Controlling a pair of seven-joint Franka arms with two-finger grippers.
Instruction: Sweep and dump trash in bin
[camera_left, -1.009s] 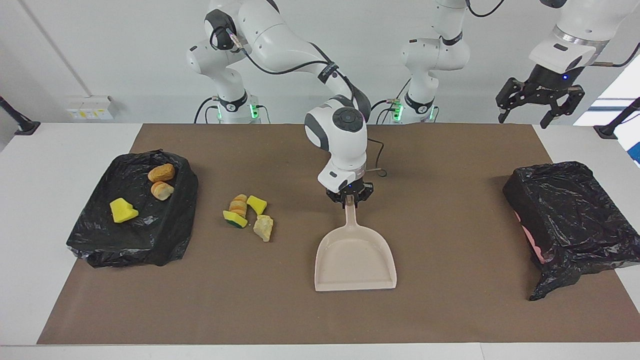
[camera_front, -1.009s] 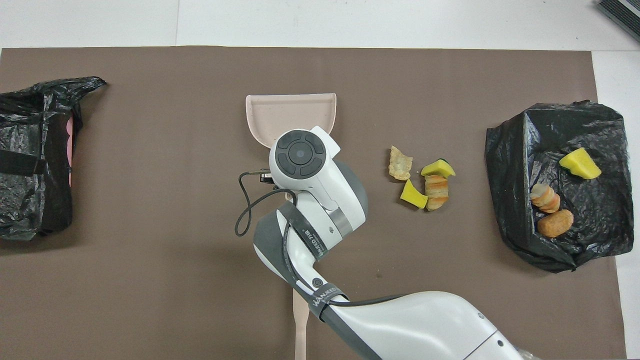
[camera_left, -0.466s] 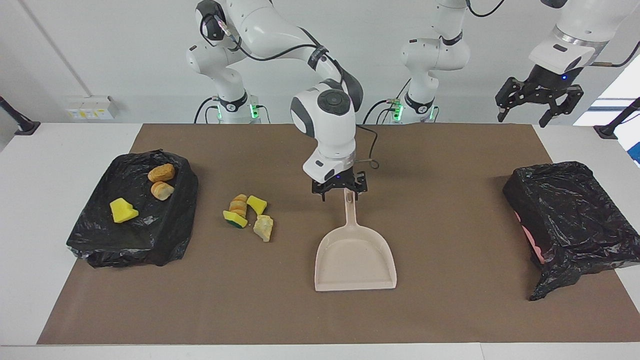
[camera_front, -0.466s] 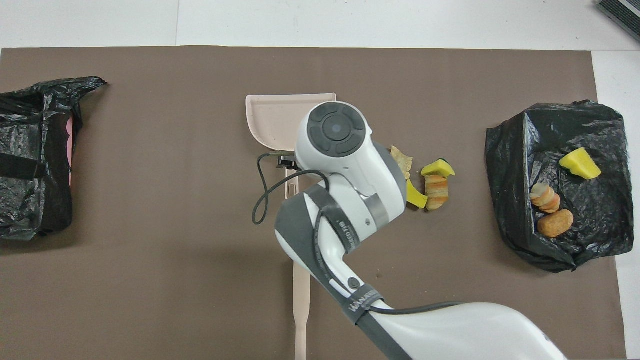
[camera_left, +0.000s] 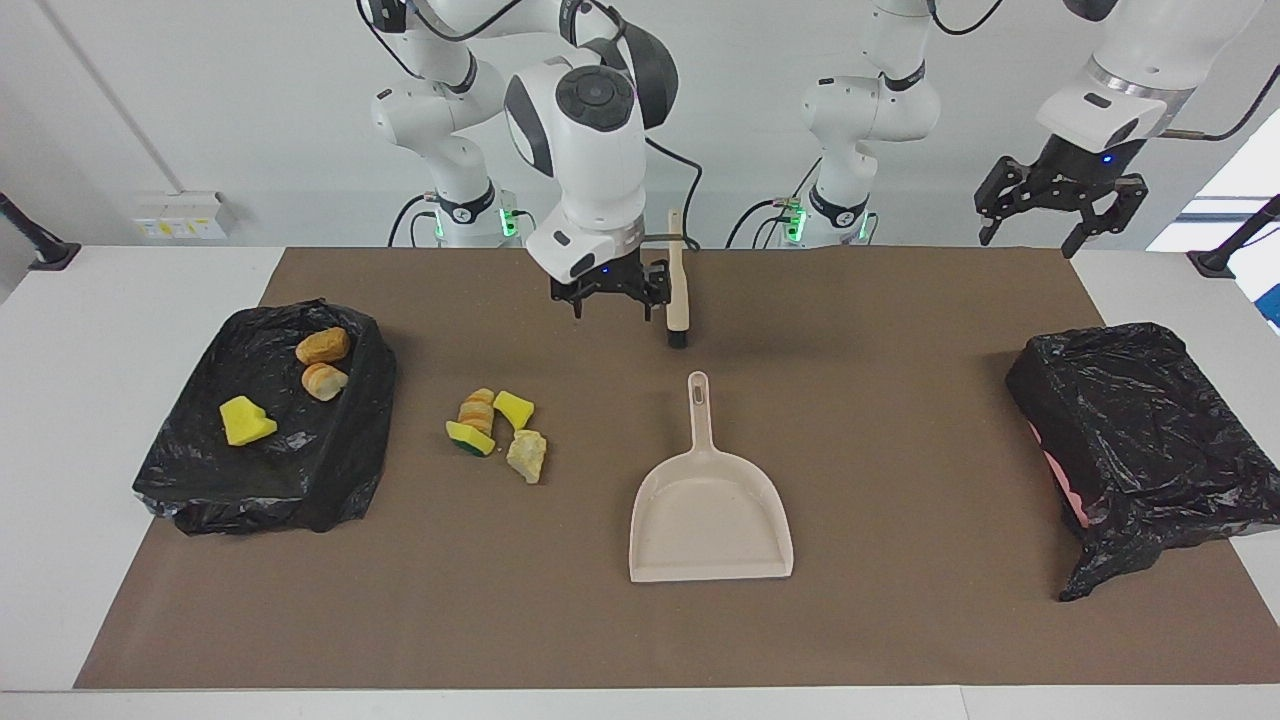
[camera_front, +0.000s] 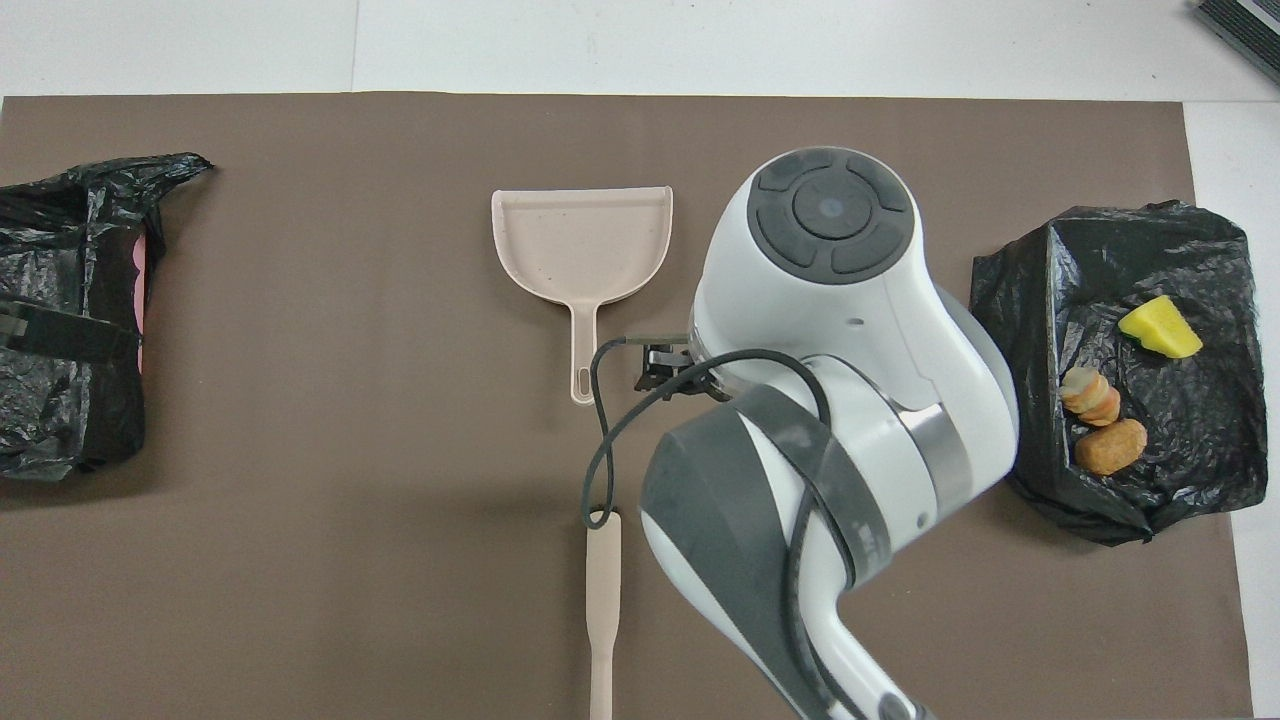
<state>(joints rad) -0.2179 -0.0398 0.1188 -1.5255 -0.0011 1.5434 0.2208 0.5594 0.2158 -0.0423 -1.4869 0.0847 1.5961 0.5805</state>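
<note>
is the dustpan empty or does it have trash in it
Empty: the dustpan lies flat on the mat with a bare tray; four scraps sit beside it.

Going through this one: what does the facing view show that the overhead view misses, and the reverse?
Facing only: four loose scraps on the mat, hidden overhead under the right arm. The left gripper, open, waits raised over its end of the table. The right gripper is plainly open, over the mat beside the brush.
Overhead only: a dark ribbed object, cut off at the picture's corner.
Both: the dustpan, the brush, the bag-lined bin holding three scraps, and the second bagged bin.
</note>
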